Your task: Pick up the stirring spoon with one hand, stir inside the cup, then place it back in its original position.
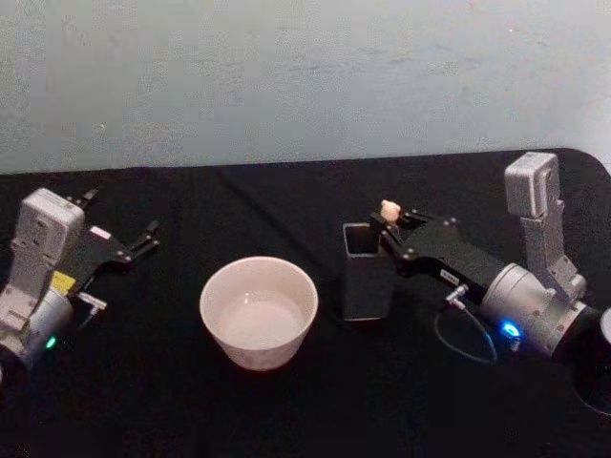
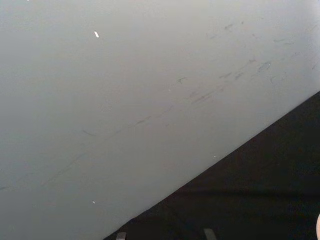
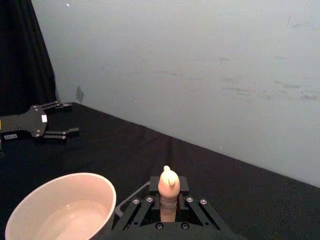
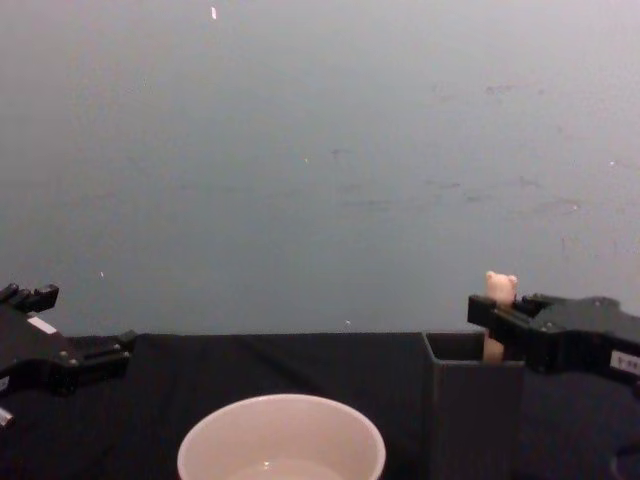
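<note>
Black table (image 1: 286,410) runs wide, with bare cloth between the far-left idle left gripper (image 1: 143,239), fingers spread and empty, and the wide round cream-white cup (image 1: 258,310). Just right stands the dark grey square holder box (image 1: 366,277); over its rim the right gripper (image 1: 389,224) pinches the upright bear-headed beige stirring spoon (image 1: 389,210).

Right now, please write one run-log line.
right gripper: shut on stirring spoon | spoon: in holder | cup: untouched | left gripper: open, parked
</note>
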Controlling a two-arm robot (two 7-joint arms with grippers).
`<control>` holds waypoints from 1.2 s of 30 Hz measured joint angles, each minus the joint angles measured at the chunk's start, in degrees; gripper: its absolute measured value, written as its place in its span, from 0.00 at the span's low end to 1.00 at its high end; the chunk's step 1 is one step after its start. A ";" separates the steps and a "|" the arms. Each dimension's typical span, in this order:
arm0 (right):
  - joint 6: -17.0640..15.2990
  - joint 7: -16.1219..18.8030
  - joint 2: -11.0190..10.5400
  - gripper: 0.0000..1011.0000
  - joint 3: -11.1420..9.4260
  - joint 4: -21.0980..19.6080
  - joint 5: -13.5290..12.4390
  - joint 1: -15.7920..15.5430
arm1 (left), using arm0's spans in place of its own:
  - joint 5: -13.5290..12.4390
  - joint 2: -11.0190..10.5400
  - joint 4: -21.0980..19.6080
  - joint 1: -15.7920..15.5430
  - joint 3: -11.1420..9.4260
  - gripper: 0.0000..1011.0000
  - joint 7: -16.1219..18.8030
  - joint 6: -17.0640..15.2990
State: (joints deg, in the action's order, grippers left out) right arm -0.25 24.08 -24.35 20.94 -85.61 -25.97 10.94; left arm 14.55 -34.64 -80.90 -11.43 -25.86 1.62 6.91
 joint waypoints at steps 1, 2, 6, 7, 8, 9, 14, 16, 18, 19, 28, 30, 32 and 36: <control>-0.21 -0.16 0.13 0.19 0.00 0.08 0.21 -0.05 | 0.00 0.00 0.00 0.00 0.00 0.99 0.00 0.00; -0.21 -0.16 0.13 0.19 0.00 0.08 0.21 -0.05 | 0.00 0.00 0.00 0.00 0.00 0.99 0.00 0.00; -0.79 -0.71 0.33 0.19 0.05 0.12 0.88 -0.18 | 0.00 0.00 0.00 0.00 0.00 0.99 0.00 0.00; -0.80 -0.71 0.32 0.19 0.05 0.12 0.88 -0.18 | 0.00 0.00 0.00 0.00 0.00 0.99 0.00 0.00; -0.80 -0.71 0.32 0.19 0.05 0.12 0.88 -0.18 | 0.00 0.00 0.00 0.00 0.00 0.99 0.00 0.00; -0.79 -0.70 0.31 0.19 0.06 0.12 0.88 -0.18 | 0.00 0.00 0.00 0.00 0.00 0.99 0.00 0.00; -0.76 -0.66 0.29 0.19 0.09 0.12 0.85 -0.17 | 0.00 0.00 0.00 0.00 0.00 0.99 0.00 0.00; -0.74 -0.64 0.29 0.19 0.09 0.12 0.82 -0.17 | 0.00 0.00 0.00 0.00 0.00 0.99 0.00 0.00; -0.71 -0.61 0.28 0.20 0.09 0.12 0.77 -0.17 | 0.00 0.00 0.00 0.00 0.00 0.99 0.00 0.00; -0.70 -0.60 0.27 0.23 0.09 0.11 0.76 -0.16 | 0.00 0.00 0.00 0.00 0.00 0.99 0.00 0.00; -0.59 -0.52 0.23 0.51 0.09 0.08 0.64 -0.12 | 0.00 0.00 0.00 0.00 0.00 0.99 0.00 0.00; -0.58 -0.51 0.22 0.59 0.09 0.07 0.62 -0.11 | 0.00 0.00 0.00 0.00 0.00 0.99 0.00 0.00; -0.57 -0.50 0.22 0.65 0.09 0.07 0.62 -0.10 | 0.00 0.00 0.00 0.00 0.00 0.99 0.00 0.00; -0.54 -0.47 0.21 0.76 0.09 0.07 0.59 -0.08 | 0.00 0.00 0.00 0.00 0.00 0.99 0.00 0.00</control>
State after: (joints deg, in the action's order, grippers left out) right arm -0.79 23.61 -24.14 21.03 -85.55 -25.38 10.85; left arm 14.55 -34.65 -80.90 -11.44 -25.86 1.62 6.91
